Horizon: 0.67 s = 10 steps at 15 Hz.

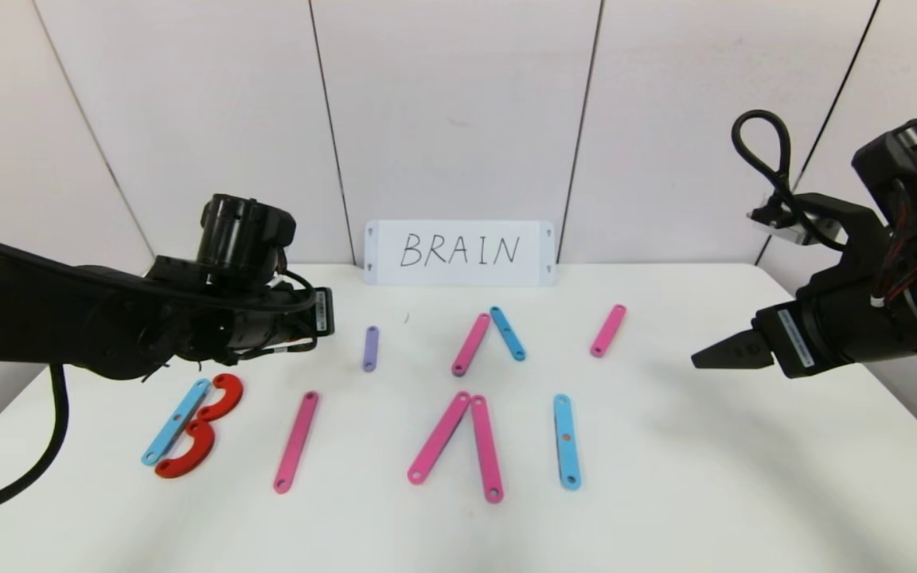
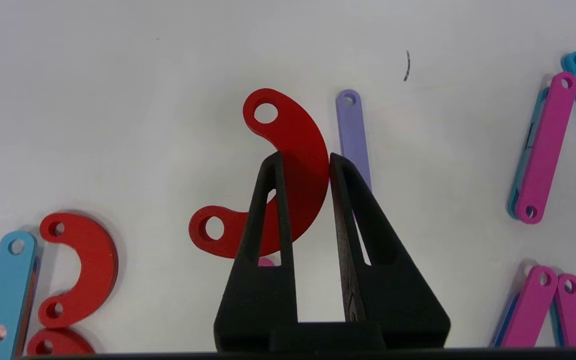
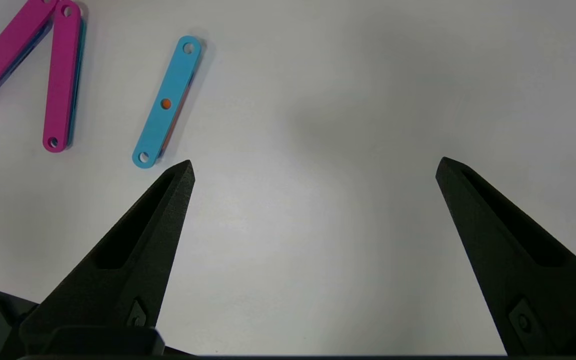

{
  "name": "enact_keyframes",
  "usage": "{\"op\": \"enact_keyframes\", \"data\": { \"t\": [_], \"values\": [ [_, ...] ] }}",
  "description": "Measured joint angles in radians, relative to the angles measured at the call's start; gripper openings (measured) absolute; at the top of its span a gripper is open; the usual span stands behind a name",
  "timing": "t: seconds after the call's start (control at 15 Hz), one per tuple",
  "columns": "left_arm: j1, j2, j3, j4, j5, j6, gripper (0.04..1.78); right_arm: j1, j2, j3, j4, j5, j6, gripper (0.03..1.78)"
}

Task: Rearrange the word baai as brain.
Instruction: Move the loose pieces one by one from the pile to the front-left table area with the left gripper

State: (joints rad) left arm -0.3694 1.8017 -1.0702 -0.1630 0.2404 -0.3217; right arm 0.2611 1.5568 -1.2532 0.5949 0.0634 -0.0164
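The word lies on the white table (image 1: 705,477) as loose pieces. At the left, a blue strip (image 1: 176,420) and two red curves (image 1: 220,395) form a B. Beside it lie a pink strip (image 1: 297,442), a pink inverted V (image 1: 438,436) and a blue strip (image 1: 567,440). My left gripper (image 2: 304,160) is shut on a third red curve (image 2: 293,150), held above the table near the purple strip (image 2: 352,130). The head view hides that held curve behind the left wrist (image 1: 243,239). My right gripper (image 1: 705,356) hovers open and empty at the right.
A white card reading BRAIN (image 1: 459,251) leans on the back wall. Behind the front row lie the purple strip (image 1: 370,348), a pink and blue pair (image 1: 470,344) and a single pink strip (image 1: 608,330). The table's right edge runs under my right arm.
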Motion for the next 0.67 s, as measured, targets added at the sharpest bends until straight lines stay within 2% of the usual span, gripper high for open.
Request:
{"op": "enact_keyframes", "data": {
  "t": [0.33, 0.67],
  "values": [
    [-0.029, -0.068, 0.109, 0.009, 0.003, -0.027, 0.28, 0.008, -0.001, 0.001, 0.001, -0.003, 0.0, 1.7],
    [-0.104, -0.082, 0.18, 0.002, 0.004, -0.087, 0.28, 0.012, -0.001, 0.001, 0.001, -0.002, 0.0, 1.7]
  ]
}}
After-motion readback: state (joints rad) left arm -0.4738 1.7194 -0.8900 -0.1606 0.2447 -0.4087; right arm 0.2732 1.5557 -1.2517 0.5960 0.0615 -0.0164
